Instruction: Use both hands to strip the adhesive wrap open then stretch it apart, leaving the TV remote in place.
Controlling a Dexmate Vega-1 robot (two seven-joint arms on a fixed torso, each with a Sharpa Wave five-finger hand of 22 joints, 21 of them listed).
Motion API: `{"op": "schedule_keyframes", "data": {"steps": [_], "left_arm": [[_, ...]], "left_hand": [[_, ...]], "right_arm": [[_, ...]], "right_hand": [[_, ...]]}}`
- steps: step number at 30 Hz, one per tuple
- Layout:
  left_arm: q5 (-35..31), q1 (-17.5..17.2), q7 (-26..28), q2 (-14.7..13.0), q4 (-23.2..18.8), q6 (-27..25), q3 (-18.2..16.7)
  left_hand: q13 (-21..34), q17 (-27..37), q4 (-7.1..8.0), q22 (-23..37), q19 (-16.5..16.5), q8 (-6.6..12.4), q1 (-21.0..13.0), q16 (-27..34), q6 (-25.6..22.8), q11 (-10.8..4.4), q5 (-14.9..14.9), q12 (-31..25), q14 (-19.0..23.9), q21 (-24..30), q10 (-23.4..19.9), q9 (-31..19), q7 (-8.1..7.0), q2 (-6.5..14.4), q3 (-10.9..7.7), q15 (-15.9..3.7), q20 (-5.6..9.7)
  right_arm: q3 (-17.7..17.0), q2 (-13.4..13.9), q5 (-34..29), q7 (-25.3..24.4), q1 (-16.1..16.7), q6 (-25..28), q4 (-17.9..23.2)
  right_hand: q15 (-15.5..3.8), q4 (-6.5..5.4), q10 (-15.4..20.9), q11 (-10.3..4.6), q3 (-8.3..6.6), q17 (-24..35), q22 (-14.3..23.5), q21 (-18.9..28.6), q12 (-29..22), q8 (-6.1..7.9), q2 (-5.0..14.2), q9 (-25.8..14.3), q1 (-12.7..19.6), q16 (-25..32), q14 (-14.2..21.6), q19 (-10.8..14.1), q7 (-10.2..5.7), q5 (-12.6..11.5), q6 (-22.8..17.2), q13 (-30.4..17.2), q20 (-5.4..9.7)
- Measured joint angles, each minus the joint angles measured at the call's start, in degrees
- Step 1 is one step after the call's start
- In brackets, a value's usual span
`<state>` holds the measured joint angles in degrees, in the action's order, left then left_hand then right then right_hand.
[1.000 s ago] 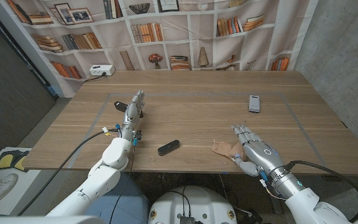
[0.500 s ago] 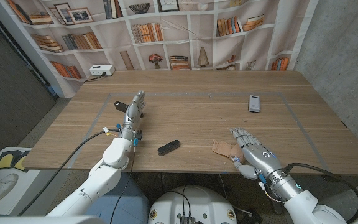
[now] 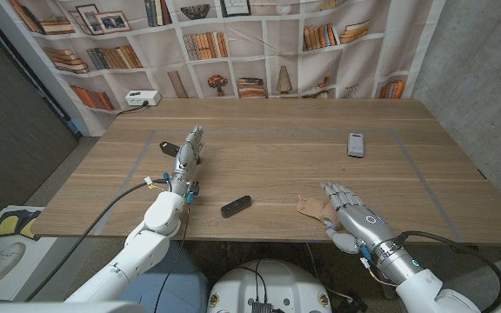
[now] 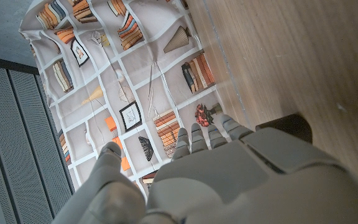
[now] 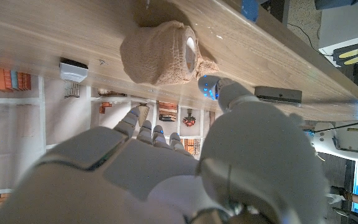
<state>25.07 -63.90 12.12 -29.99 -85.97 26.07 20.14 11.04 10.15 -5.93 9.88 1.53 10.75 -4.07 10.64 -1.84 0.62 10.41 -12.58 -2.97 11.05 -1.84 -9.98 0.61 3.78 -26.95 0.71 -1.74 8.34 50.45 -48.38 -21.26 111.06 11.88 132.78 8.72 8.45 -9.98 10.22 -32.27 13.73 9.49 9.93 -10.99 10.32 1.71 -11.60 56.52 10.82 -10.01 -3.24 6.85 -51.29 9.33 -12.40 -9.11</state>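
The adhesive wrap (image 3: 312, 207) is a tan, crumpled roll lying near the table's front edge, right of the middle. My right hand (image 3: 352, 216) sits just to its right with fingers spread and nothing in it. In the right wrist view the thumb tip (image 5: 212, 86) is close beside the wrap (image 5: 160, 53); whether it touches I cannot tell. A grey remote (image 3: 356, 143) lies further back on the right. My left hand (image 3: 186, 157) stands upright on the left side, fingers straight, holding nothing.
A black bar-shaped object (image 3: 237, 206) lies near the front edge between my hands. A small black item (image 3: 165, 145) sits just left of the left hand. Grey tape lines (image 3: 411, 161) mark out a rectangle on the wooden table (image 3: 268, 165). A bookshelf backdrop hangs behind.
My right hand has barely moved. The left hand and the objects have stayed put.
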Motion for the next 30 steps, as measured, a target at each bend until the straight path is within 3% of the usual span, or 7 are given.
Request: {"op": "schedule_keyframes", "data": {"steps": [30], "left_arm": [[0.4,-0.8,-0.1,-0.2,-0.1,0.8,-0.5]], "left_hand": [[0.0,0.0,0.00,0.0,0.0,0.00,0.0,0.0,0.0,0.00,0.0,0.0,0.0,0.0,0.0,0.0,0.00,0.0,0.01,0.00,0.00]], "right_arm": [[7.1,1.0,-1.5,-4.5,-3.1,6.9,-0.7]], "right_hand": [[-0.54,-0.80,0.0,-0.01,0.81,0.0,0.0,0.5,-1.1,0.29,-1.60,0.0,-2.9,0.2,0.1,0.0,0.00,1.2,0.0,-0.3,0.01]]}}
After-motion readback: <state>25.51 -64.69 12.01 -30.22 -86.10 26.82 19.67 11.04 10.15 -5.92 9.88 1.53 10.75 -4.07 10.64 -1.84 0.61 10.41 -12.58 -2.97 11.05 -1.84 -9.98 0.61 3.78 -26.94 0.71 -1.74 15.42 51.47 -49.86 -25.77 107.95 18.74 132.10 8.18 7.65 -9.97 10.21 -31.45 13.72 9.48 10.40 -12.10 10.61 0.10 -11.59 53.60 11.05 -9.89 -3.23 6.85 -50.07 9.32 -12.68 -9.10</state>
